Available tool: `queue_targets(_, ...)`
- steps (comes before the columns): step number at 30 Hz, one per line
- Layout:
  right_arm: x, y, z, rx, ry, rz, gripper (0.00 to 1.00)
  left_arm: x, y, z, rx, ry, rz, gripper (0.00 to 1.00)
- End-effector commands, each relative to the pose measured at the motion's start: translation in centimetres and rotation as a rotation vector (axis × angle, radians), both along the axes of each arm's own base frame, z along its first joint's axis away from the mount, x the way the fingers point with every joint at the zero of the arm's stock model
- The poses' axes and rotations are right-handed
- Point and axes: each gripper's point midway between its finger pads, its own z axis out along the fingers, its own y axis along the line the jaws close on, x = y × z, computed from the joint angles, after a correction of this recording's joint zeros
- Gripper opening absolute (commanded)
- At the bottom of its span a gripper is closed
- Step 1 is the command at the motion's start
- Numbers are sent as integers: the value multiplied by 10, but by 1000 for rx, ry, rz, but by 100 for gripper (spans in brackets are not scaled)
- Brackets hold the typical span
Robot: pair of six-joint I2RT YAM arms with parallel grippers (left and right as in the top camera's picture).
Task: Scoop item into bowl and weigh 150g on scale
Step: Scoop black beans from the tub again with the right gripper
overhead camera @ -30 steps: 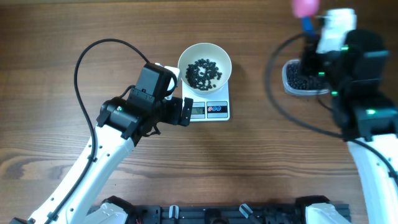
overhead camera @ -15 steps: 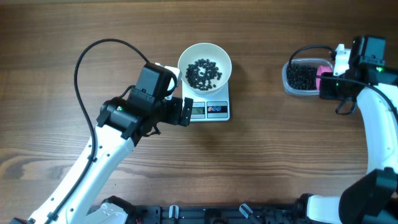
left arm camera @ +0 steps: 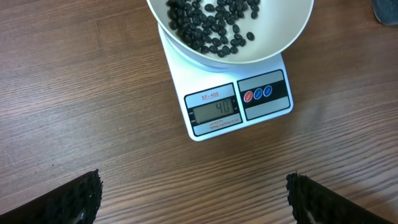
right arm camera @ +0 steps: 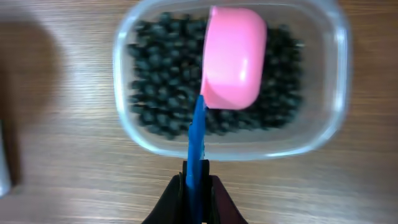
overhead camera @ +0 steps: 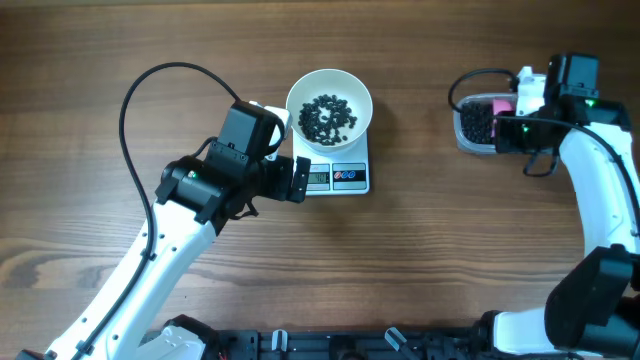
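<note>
The white bowl [overhead camera: 329,104] stands on the white scale [overhead camera: 338,173] at top centre, with a patch of black beans [overhead camera: 327,116] inside. From the left wrist the bowl [left arm camera: 273,37], its beans [left arm camera: 208,25] and the scale [left arm camera: 239,109] with a lit display show ahead. My left gripper [overhead camera: 298,180] hovers open just left of the scale, its fingers [left arm camera: 78,196] wide apart over bare wood. My right gripper [right arm camera: 198,180] is shut on the blue handle of a pink scoop [right arm camera: 231,56], which sits upside down over the beans [right arm camera: 161,93] in the clear tub [right arm camera: 339,68].
The clear tub [overhead camera: 460,128] sits at the top right of the wooden table. A black cable [overhead camera: 140,90] loops above my left arm. A dark rail [overhead camera: 350,345] runs along the front edge.
My right arm has dropped from high near the camera down to the tub, and the pink scoop has come down over the beans. The left arm is still.
</note>
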Motion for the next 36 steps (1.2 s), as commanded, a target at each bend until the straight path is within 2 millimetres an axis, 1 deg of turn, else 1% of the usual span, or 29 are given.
queue_targets(1, -1, 27, -6, 107, 8, 86, 4, 1, 1, -1, -2, 3, 11, 100)
queue_targets(3, -8, 28, -6, 90, 23, 150, 4, 1, 1, -1, -2, 3, 11, 100)
queue_targets(6, -15, 29, -3, 78, 31, 196, 4, 1, 1, -1, -2, 3, 11, 100)
queue_targets(8, -15, 29, -3, 78, 30, 210, 4, 1, 1, -1, -2, 3, 11, 100)
queue_targets(10, -15, 32, 0, 125, 12, 242, 4, 1, 1, -1, -2, 3, 11, 100)
queue_targets(13, -16, 14, 2, 166, -6, 183, 4, 1, 1, -1, -2, 3, 11, 100)
queue_targets(15, -16, 13, 6, 225, -33, 184, 4, 1, 1, -1, -2, 3, 11, 100)
queue_targets(17, -17, 9, 5, 231, -30, 172, 4, 1, 1, -1, -2, 3, 11, 100)
queue_targets(22, -16, 12, -8, 292, 0, 163, 4, 1, 1, -1, -2, 3, 11, 100)
queue_targets(25, -16, 4, -5, 317, -15, 131, 4, 1, 1, -1, -1, 3, 11, 100)
queue_targets(27, -18, -5, -5, 330, -22, 102, 4, 1, 1, -1, -2, 3, 11, 100)
queue_targets(30, -17, -5, -1, 396, -44, 91, 4, 1, 1, -1, -2, 3, 11, 100)
queue_targets(32, -18, -5, -8, 416, -21, 80, 4, 1, 1, -1, -2, 3, 11, 100)
queue_targets(36, -18, -4, -14, 471, -9, 69, 4, 1, 1, -1, -2, 3, 11, 100)
